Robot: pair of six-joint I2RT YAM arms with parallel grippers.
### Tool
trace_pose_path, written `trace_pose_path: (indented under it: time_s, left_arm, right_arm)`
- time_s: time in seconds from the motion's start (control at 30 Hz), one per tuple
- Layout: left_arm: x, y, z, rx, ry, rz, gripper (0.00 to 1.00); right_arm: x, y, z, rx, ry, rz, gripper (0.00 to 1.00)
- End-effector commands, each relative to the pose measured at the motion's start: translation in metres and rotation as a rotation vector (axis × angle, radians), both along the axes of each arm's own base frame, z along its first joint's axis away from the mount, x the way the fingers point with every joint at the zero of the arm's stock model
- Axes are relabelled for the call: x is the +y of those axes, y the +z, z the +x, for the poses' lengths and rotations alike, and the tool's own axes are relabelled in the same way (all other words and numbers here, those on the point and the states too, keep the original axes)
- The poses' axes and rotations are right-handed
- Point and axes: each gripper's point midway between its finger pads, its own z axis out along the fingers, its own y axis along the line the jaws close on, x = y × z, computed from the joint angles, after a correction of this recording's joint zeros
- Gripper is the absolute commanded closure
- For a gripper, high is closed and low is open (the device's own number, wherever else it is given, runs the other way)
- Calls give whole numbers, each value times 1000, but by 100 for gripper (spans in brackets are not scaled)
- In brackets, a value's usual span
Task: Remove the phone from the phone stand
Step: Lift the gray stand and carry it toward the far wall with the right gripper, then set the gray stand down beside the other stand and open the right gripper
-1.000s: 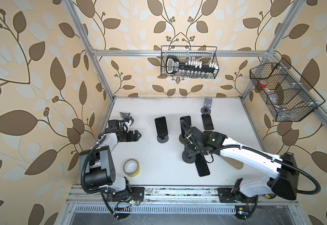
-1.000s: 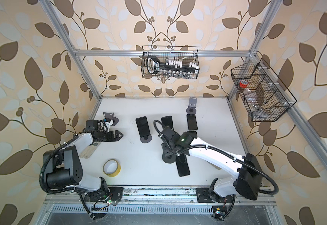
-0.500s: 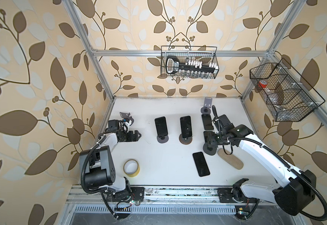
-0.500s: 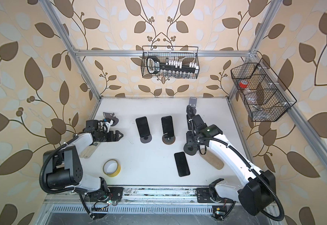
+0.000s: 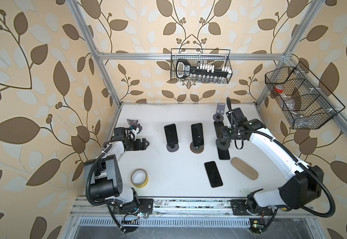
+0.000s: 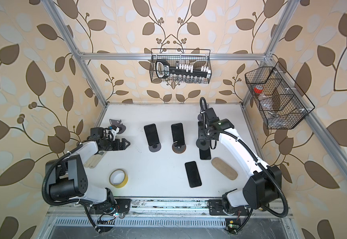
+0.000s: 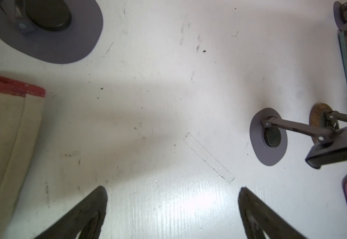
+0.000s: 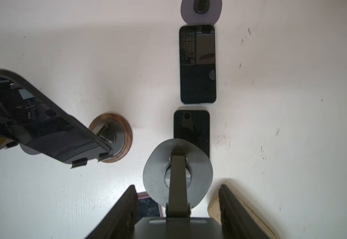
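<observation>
A: How far along?
B: On the table [image 5: 168, 186], three phones lie flat, apparently done; left phone [image 5: 170, 134] and middle phone [image 5: 197, 134] sit propped on stands [image 5: 172, 148]. The right gripper [image 8: 177, 187] clamps an empty stand [image 8: 158, 165] above a flat phone [image 8: 191, 128]; the left gripper [image 7: 172, 188] gapes wide, holding nothing.
A: Anything unclear?
B: Whether that stand's base touches the phone beneath.

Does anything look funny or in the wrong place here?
Yes. The right gripper is clamped on an empty phone stand, not a phone. The stand's round base covers part of a flat phone on the table, so it looks out of place.
</observation>
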Motion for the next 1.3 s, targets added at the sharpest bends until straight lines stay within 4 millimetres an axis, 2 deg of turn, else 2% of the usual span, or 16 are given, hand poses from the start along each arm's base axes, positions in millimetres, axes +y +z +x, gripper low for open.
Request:
trace_pose_path:
  time_s: [0.0, 0.17, 0.63, 0.93, 1.27]
  left_arm:
    - [4, 13, 5, -38, 2, 10, 1]
    - [3, 13, 5, -36, 1, 7, 1]
    - [5, 14, 6, -35, 8, 10, 1]
    - [4, 12, 6, -23, 6, 3, 1]
    - [5, 12, 7, -22, 8, 3, 1]
  right_arm:
    - [-1, 13, 26, -46, -3, -13, 46]
    - [13, 16, 60, -71, 9, 13, 45]
    - [38, -11, 154, -99, 6, -17, 46]
    - [49, -44, 197, -85, 17, -46, 46]
    - [50, -63, 226, -97, 22, -54, 47]
